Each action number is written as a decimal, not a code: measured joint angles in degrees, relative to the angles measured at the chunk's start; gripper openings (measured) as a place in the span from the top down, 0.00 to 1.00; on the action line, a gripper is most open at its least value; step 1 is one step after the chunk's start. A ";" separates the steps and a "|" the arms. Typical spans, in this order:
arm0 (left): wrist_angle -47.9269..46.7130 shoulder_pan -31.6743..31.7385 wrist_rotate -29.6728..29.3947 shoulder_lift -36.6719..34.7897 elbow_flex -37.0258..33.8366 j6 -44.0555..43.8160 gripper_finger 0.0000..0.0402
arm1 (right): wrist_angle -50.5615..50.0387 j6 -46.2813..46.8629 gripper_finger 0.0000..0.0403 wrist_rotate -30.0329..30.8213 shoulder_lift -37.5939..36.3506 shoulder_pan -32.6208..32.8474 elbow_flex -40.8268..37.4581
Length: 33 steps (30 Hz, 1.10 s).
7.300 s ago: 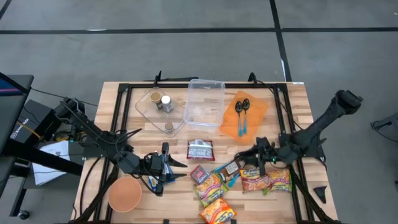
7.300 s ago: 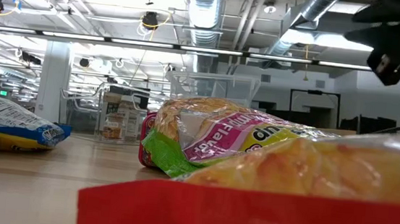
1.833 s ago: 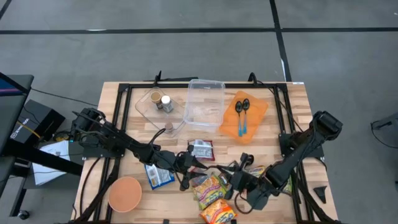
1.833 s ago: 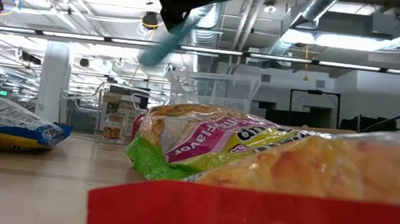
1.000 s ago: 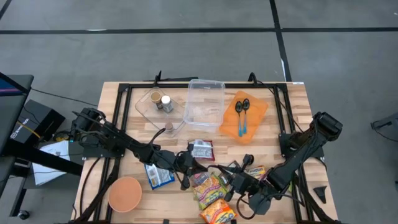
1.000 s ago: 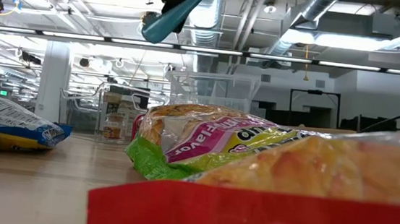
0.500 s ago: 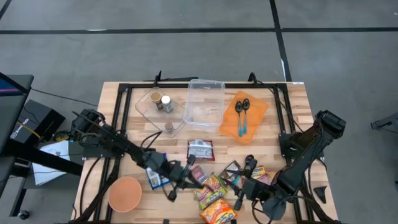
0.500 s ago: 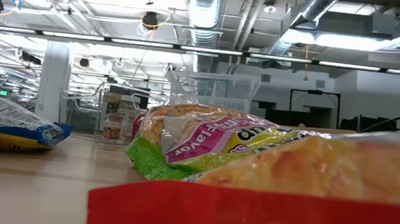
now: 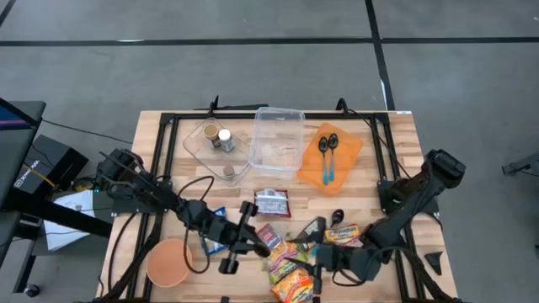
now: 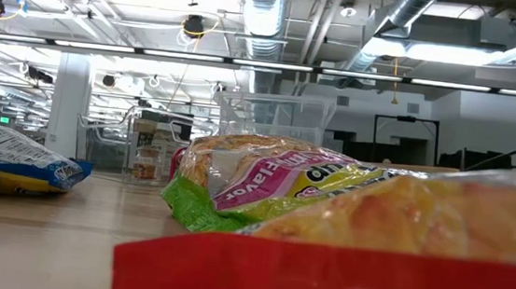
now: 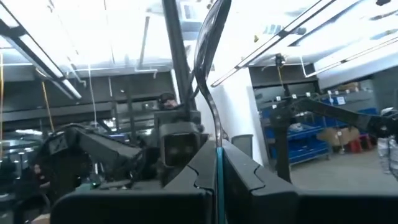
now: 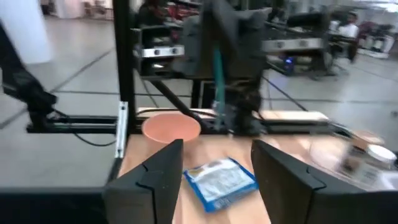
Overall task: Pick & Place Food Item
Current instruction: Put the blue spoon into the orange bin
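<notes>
From above, the left gripper sat mid-table just beside the heap of packets, with the blue bag partly under its arm and the bowl nearer the front corner. The right gripper hung high over the heap's other side, facing the left one, the two arms close together.

The low view showed no gripper, only a pink-and-green packet lying flat on the table, another pressed up against the lens, and the clear box behind.

In the left wrist view the fingers were clamped on a teal-handled spoon standing upright between them.

In the right wrist view the fingers stood apart with nothing between them, pointing past the blue bag toward the bowl.

The food was all still on the table. Likely trouble: the packets overlapped and looked slick, so a grab could catch two or slide off. The arms were near enough to knock together. The thinly pinched spoon could twist or drop.
</notes>
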 joint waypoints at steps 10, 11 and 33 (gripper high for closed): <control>0.79 1.96 1.07 6.67 7.54 0.59 1.00 | 8.79 -6.86 0.64 -6.58 0.68 -2.77 0.06; 0.69 2.16 1.06 7.02 7.99 0.58 1.00 | 9.25 -7.59 0.65 -7.38 0.74 -3.01 0.07; -2.10 3.87 5.73 8.49 12.53 -0.30 1.00 | 10.17 -8.16 0.70 -7.98 0.92 -4.06 -0.04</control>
